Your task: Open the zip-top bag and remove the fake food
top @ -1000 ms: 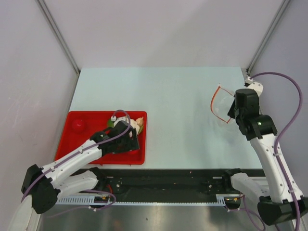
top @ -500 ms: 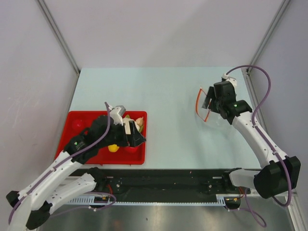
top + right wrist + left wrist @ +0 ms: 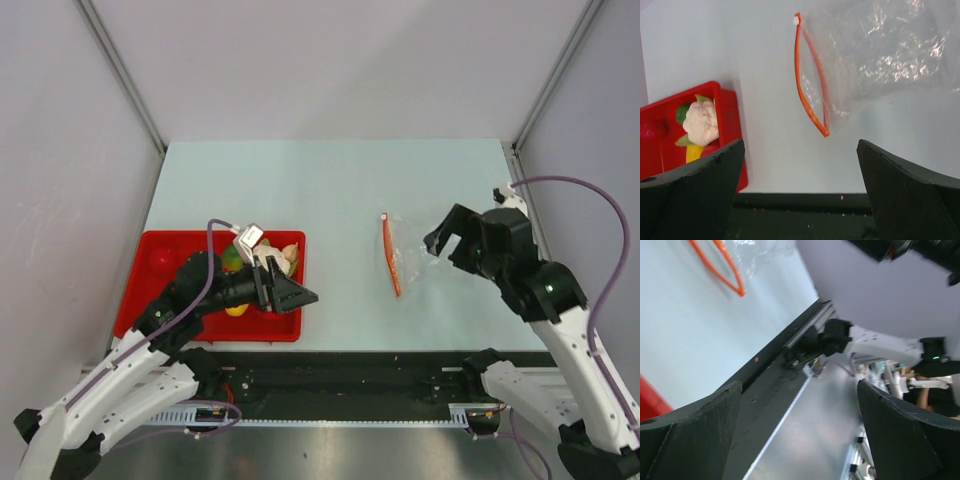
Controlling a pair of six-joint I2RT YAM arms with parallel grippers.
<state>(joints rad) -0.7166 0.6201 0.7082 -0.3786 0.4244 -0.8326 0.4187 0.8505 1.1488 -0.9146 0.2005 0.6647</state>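
My right pincer hung spread wide above the pale blue table, pinching nothing, by the end of the small, clear, crinkly zip-top bag that lay away from its mouth. The bag rested flat on the table, its thin red zip strip turned toward the tray and its mouth slightly parted (through my right wrist camera I saw only bare plastic inside). My left pincer was likewise spread and empty, tilted over the near right corner of the flat red plastic tray. The fake food sat in that tray, well apart from the bag: a whitish lumpy cauliflower piece, a green piece, a yellow piece and a red ball.
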